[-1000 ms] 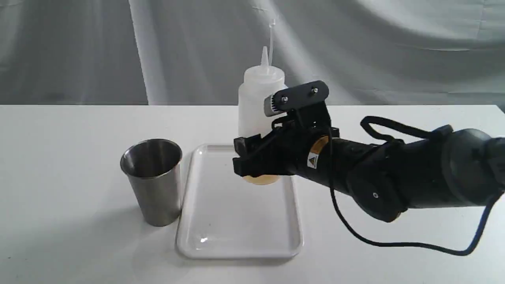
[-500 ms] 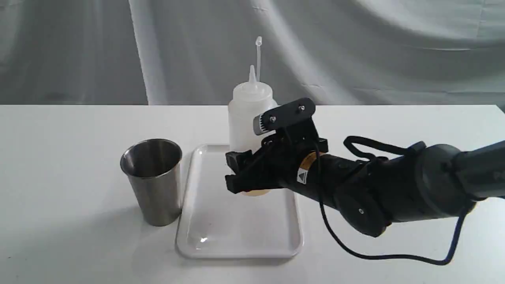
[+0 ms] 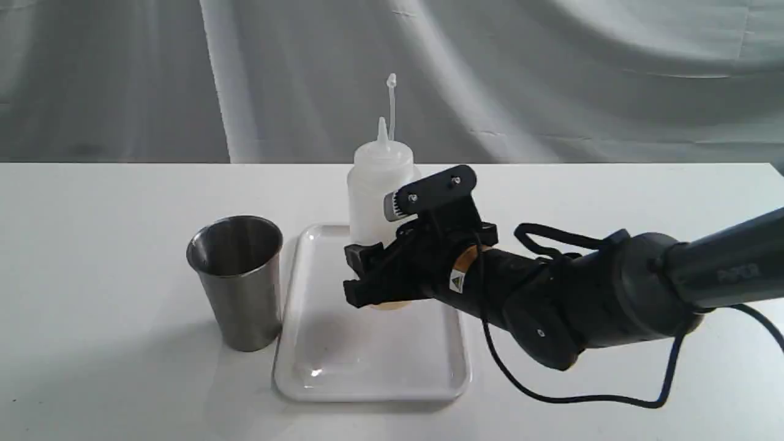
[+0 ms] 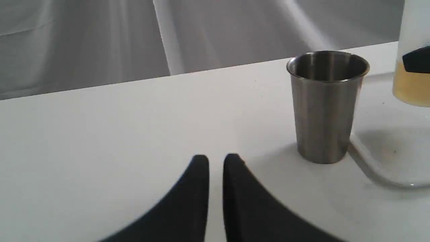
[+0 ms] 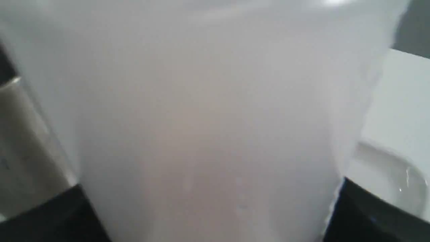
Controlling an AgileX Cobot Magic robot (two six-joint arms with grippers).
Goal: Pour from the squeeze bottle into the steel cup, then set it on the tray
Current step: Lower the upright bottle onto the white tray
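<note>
Exterior view shows the right hand clamped on the bottle, upright just over the tray with the cup beside that tray, so lowering straight and letting go only once its base sits flat seems best.

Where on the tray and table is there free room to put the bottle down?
The tray is bare in its near half, between its front rim and the squeeze bottle held by the right gripper. The table left of the steel cup is also free. Crowded: the thin strip between cup and tray.
</note>
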